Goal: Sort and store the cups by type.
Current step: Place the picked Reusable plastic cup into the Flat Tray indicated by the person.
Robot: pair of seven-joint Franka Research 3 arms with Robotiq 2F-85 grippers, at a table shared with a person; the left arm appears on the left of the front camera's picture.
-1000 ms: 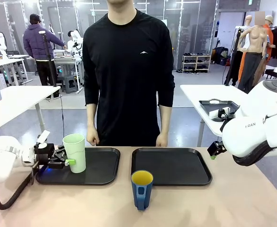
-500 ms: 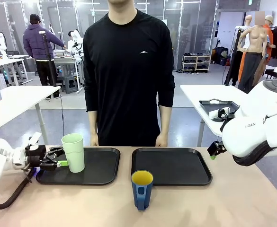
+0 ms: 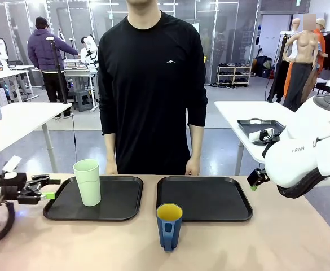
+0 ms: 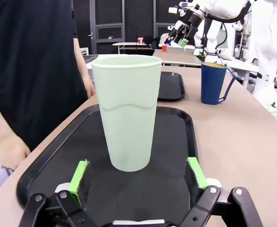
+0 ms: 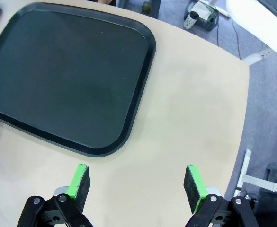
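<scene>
A tall pale mint-green tumbler (image 3: 88,182) stands upright on the left black tray (image 3: 125,210). My left gripper (image 3: 50,188) is open, level with the table and just left of that tray, apart from the tumbler. In the left wrist view the tumbler (image 4: 127,118) stands ahead of the open gripper (image 4: 138,172), beyond its green pads. The dark blue mug (image 3: 169,226), yellow inside, stands on the bare table in front of the trays, with its handle towards me. My right gripper (image 5: 137,182) hangs open over bare table beside the right tray (image 5: 67,75), holding nothing.
A person in black stands at the far edge, hands (image 3: 109,165) hanging just behind the trays. The right tray (image 3: 204,197) holds nothing. The right arm's white body (image 3: 306,158) fills the right side above the table. Bare tabletop lies along the near edge.
My left gripper has pulled back to the left, from around the tumbler to off the tray. The tumbler stays upright on the tray. The right arm has not moved.
</scene>
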